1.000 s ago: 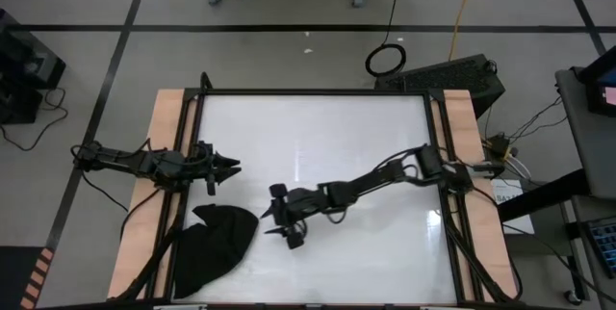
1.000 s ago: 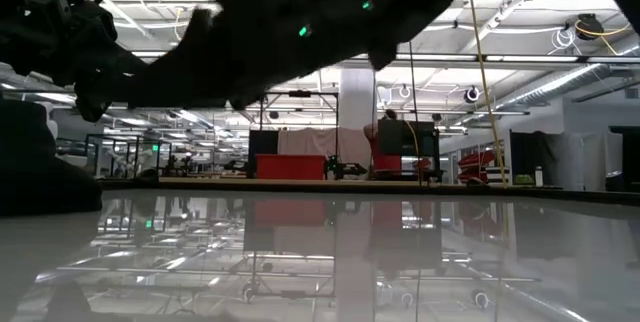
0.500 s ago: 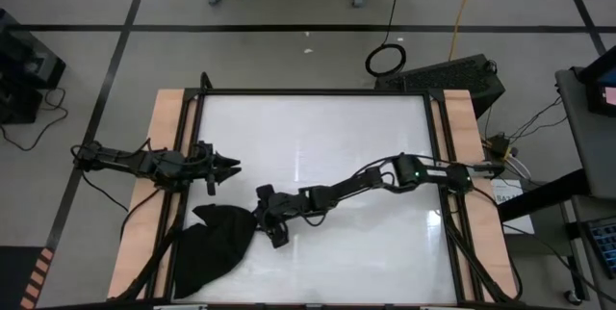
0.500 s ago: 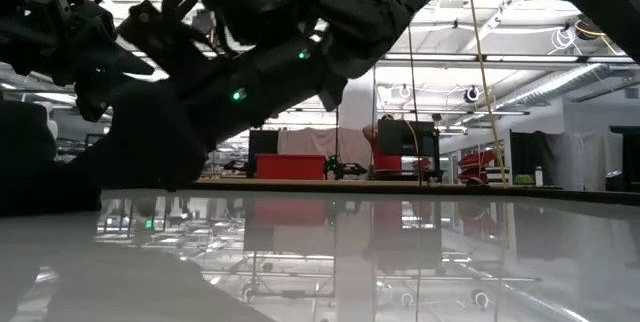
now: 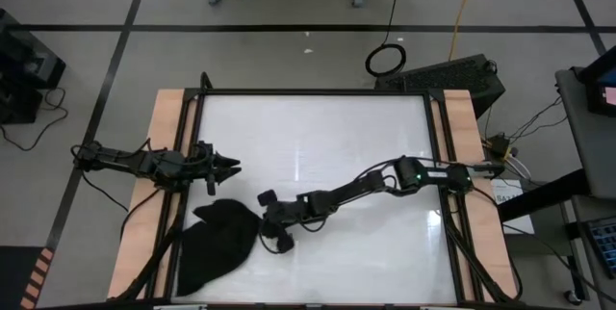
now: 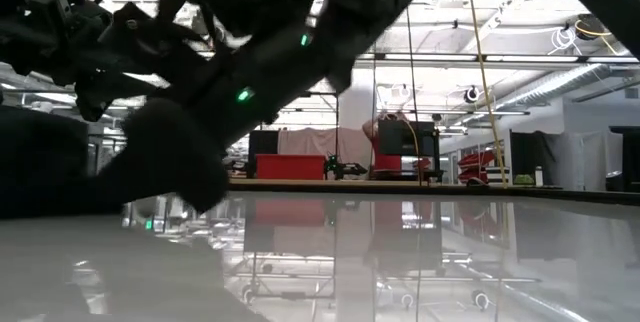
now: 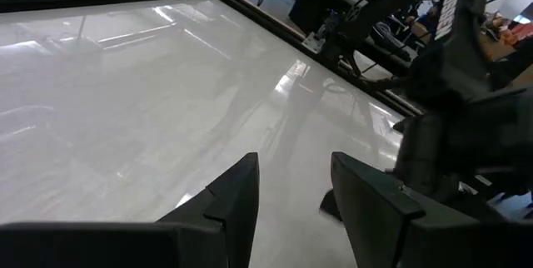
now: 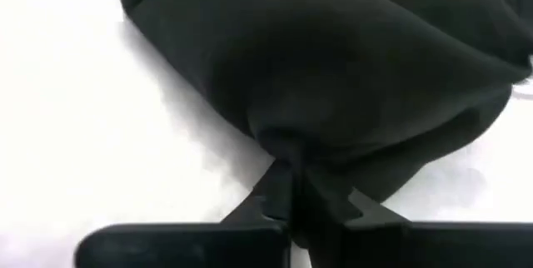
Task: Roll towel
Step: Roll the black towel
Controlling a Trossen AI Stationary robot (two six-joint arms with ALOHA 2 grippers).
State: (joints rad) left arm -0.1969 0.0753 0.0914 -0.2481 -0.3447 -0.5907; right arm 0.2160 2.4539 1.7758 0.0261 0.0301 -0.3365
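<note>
Left gripper [image 7: 293, 186] hovering over a glossy white surface [image 7: 125, 76], its two dark fingers [image 7: 233, 197] parted, the other dark arm [image 7: 454, 93] close by, cluttered room beyond

A: What colour is the towel [image 5: 217, 245] showing?
B: It is showing plain black, with no pattern.
A: And the worktop [image 5: 318, 137] under it?
B: It is gleaming glossy white, with pale wood strips [image 5: 162, 156] running down its left and right sides and a black frame edging the white.
A: The arms?
B: Both are looking dark, and the right pincer [image 5: 260, 223] is matching the towel's black. A small green light [image 5: 420, 173] is glowing on the right arm.
</note>
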